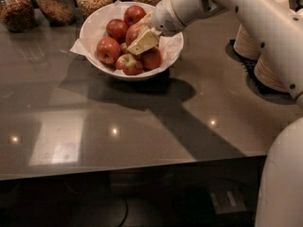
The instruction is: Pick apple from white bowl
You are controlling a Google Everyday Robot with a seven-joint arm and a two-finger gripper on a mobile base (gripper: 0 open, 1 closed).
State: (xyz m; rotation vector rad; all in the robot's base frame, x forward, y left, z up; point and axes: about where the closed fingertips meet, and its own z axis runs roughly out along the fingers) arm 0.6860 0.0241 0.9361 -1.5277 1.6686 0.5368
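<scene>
Dark glossy countertop (142, 126) bearing the white bowl (142, 74), paper-lined and heaped with apples. The gripper (143, 41) reaches in from the right, its tip low over the middle of the heap; it is clenched. The apple (134, 32), large and red-orange on its visible face, sits gripped between the fingers, partly covered.
</scene>
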